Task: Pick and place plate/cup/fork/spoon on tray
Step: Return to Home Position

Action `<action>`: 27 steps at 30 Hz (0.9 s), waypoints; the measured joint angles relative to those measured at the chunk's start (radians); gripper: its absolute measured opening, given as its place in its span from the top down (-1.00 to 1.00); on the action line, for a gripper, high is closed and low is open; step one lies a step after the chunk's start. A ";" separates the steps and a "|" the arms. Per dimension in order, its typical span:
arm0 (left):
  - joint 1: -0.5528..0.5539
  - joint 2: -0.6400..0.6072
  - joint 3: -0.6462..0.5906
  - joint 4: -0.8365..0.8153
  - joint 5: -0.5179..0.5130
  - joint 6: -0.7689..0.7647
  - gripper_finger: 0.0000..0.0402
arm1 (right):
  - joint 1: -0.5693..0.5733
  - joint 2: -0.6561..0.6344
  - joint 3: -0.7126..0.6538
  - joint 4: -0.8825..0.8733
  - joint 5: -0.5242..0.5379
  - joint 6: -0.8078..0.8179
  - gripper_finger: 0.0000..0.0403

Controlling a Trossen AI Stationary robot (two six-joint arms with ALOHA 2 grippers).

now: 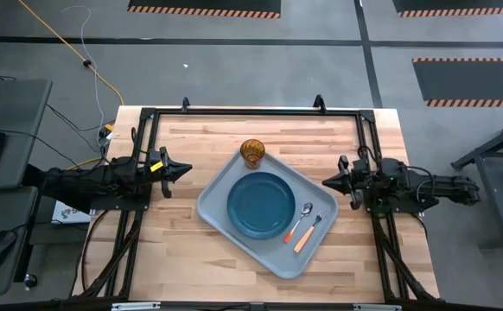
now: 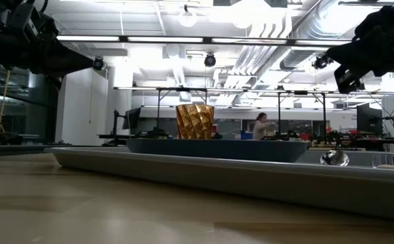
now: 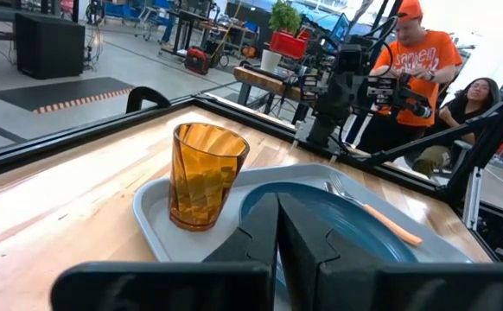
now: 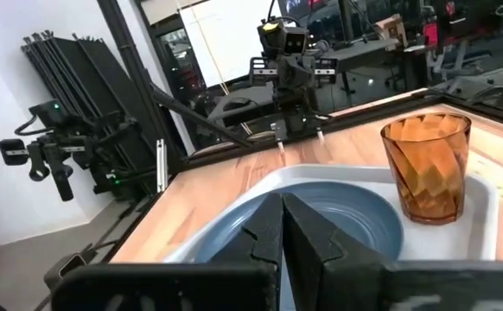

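the large light grey-blue rectangular tray (image 1: 212, 207) with rounded corners is lying askew in the middle of the pale wooden plank desk (image 1: 182, 250), between the two arms, and every task item is sitting on it. the round dark teal-blue plate (image 1: 261, 206) with its raised rim is filling the centre. the small amber-brown translucent faceted cup (image 1: 251, 154) is standing upright in the tray's far corner, just beside the plate. the small spoon (image 1: 301, 219) with silver bowl and thin red-orange handle is lying alongside the small fork (image 1: 310, 231) with silver tines and pale peach handle, on the plate's right, their long axes running parallel and diagonal. the left claw (image 1: 182, 170) is hanging off the tray's left side, pointing inward, nearest the cup. the right claw (image 1: 327, 181) is mirroring it from the right, closer to the cutlery. both claws are clenched on nothing, fingers pressed flat together, neither touching the tray. nothing seems to be waiting to be lifted, so the coming move is probably turning on drawing each arm outward, away from the tray.
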State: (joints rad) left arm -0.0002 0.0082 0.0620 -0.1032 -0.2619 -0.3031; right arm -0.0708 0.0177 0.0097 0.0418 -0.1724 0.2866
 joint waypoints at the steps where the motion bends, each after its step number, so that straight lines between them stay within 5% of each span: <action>1: 0.000 0.000 0.000 0.000 0.000 0.000 1.00 | 0.000 0.000 0.000 0.000 0.006 0.002 1.00; 27: 0.000 0.000 0.000 0.000 0.000 0.000 1.00 | 0.000 0.000 -0.001 -0.001 0.008 0.054 1.00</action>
State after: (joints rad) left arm -0.0005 0.0082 0.0623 -0.1033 -0.2619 -0.3031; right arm -0.0708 0.0181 0.0090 0.0406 -0.1646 0.3405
